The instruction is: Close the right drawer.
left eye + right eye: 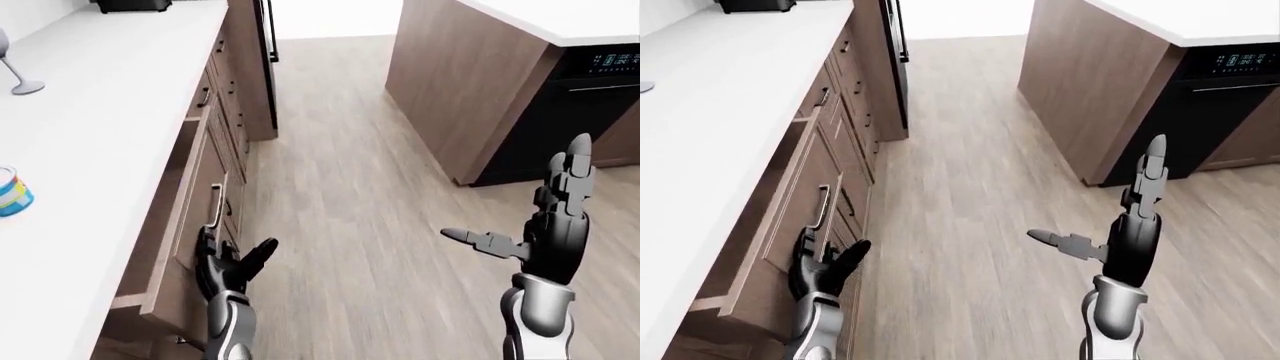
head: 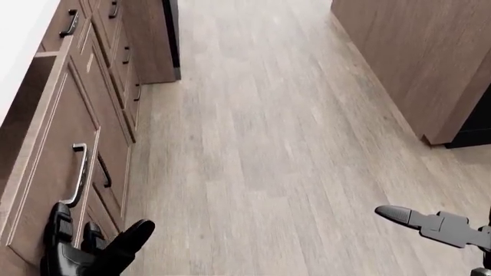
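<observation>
The wooden drawer (image 2: 53, 155) under the white counter (image 1: 90, 127) stands only a little way out, with its metal handle (image 2: 75, 175) on the front panel. My left hand (image 2: 88, 244) is open, its black fingers flat against the drawer front just below the handle. My right hand (image 1: 1110, 232) is raised over the floor at the right, open with fingers spread and holding nothing. The inside of the drawer is almost hidden.
More closed drawers (image 1: 228, 112) run along the same cabinet toward the top of the views. A wooden island (image 1: 470, 82) with a black oven (image 1: 590, 105) stands at the right. A can (image 1: 12, 191) and a wine glass (image 1: 15, 71) sit on the counter. Wood floor (image 2: 261, 126) lies between.
</observation>
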### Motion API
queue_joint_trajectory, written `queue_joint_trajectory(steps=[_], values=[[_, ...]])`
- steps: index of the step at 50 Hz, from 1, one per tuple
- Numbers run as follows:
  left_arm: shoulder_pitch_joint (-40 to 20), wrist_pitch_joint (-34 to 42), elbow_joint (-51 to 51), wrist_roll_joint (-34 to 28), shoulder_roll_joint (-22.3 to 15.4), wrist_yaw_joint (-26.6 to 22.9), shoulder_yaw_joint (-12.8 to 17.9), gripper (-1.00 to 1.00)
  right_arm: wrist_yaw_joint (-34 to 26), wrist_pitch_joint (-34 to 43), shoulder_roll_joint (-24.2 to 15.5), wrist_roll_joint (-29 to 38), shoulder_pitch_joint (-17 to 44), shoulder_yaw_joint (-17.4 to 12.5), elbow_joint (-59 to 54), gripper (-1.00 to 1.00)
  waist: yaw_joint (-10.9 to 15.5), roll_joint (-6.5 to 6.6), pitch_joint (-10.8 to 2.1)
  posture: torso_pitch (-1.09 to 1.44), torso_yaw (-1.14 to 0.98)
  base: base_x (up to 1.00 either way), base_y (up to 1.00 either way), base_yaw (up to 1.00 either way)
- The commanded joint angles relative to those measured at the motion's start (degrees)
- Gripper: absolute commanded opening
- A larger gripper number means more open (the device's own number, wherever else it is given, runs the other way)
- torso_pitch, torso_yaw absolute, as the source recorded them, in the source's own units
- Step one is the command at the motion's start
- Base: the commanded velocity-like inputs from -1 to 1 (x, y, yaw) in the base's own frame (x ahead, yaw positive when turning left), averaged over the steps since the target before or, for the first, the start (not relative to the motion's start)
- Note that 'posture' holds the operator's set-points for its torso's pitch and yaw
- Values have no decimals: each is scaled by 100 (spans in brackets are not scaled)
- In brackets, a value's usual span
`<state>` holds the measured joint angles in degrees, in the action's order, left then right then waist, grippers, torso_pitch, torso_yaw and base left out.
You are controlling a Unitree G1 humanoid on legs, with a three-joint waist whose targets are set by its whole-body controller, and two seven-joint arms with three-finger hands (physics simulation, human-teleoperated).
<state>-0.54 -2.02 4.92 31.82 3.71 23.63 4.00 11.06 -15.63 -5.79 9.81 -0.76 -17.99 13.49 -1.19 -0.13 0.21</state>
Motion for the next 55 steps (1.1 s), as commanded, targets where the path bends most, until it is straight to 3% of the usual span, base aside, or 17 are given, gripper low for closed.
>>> queue_joint_trajectory(steps=[1,37,55], values=[[-78,-181,-90,111,-85,183,278,100,36,-145,-58,-8,94,-39,204,100,30,-26,-71,0,0,0,0,0],[-245,-184,-343,959,-470,650,949,100,58,-174,-57,28,85,-13,131,100,25,18,-74,0,0,0,0,0],[-251,-213,-500,1467,-737,918,1424,100,67,-188,-73,20,93,-33,87,100,7,27,-54,0,0,0,0,0]])
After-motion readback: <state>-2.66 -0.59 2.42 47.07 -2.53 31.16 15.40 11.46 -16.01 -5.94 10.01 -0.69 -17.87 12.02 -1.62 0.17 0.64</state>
